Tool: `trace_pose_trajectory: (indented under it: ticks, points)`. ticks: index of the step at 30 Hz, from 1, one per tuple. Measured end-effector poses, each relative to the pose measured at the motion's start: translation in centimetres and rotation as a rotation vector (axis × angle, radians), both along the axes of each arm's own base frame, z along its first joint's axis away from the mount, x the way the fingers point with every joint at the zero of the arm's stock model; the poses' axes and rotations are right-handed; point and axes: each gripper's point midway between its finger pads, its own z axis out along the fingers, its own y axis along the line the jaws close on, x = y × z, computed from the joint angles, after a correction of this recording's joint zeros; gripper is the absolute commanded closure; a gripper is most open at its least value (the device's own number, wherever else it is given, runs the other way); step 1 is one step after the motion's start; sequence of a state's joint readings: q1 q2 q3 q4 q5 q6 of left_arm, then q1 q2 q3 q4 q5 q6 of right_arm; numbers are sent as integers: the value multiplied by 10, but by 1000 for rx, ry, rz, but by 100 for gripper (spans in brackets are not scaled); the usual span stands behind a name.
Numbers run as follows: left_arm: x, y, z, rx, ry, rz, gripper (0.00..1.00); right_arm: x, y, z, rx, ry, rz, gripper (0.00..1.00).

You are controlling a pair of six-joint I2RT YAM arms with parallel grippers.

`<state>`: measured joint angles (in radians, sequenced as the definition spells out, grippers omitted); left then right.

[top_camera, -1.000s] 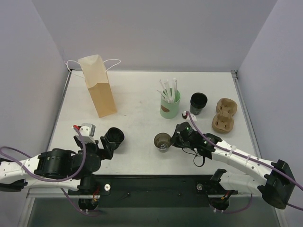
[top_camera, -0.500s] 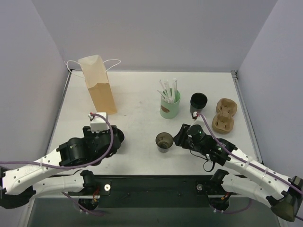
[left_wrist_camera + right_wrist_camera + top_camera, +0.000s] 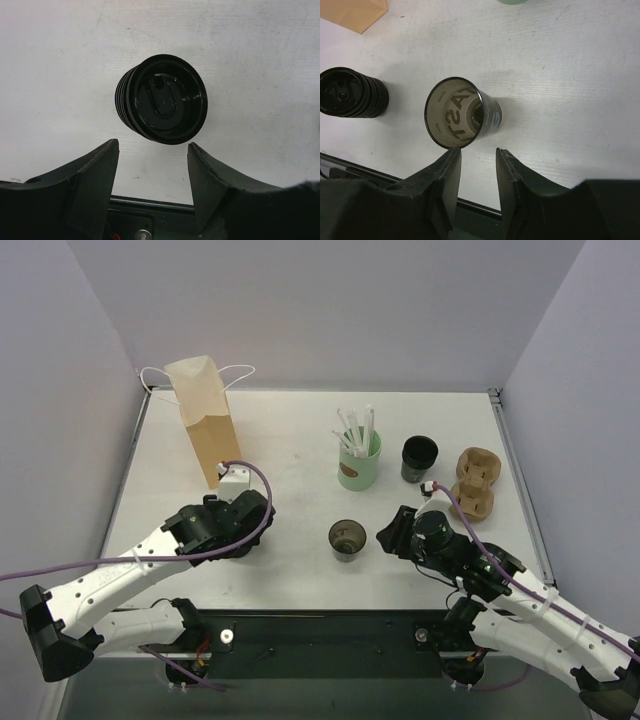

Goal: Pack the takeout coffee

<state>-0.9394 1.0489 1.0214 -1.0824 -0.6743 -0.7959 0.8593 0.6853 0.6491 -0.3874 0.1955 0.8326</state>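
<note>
The takeout coffee cup (image 3: 347,538), small and black with a pale printed inside, stands open-topped near the table's front middle. In the right wrist view the cup (image 3: 462,112) sits just beyond the left fingertip. My right gripper (image 3: 477,152) is open with nothing between its jaws, and in the top view it (image 3: 387,535) is just right of the cup. A squat stack of black ringed lids (image 3: 162,100) lies just past my left gripper (image 3: 152,150), which is open and empty. From above, my left wrist (image 3: 235,520) covers that stack.
A tan paper bag (image 3: 205,420) with white handles stands at the back left. A mint-green cup with white straws (image 3: 358,462), another black cup (image 3: 420,458) and a brown pulp cup carrier (image 3: 472,483) sit at the back right. The table's front edge runs just below both grippers.
My right gripper opened off the cup's rim and drew back to the right; the cup stayed put. My left arm swung forward over the lid stack, its jaws narrowing somewhat.
</note>
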Motion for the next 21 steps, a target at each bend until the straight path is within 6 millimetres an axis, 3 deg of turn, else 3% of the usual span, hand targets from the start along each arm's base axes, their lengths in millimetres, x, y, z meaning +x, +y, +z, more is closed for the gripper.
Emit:
trace_pose_trajectory:
  ticks: [6,21]
  points:
    - [7,4,-14,68,45,29,34,0,0,-4,-25,7,9,67]
    - [23,13,-25,129,72,56,37,-3,3,-12,-38,22,36,69]
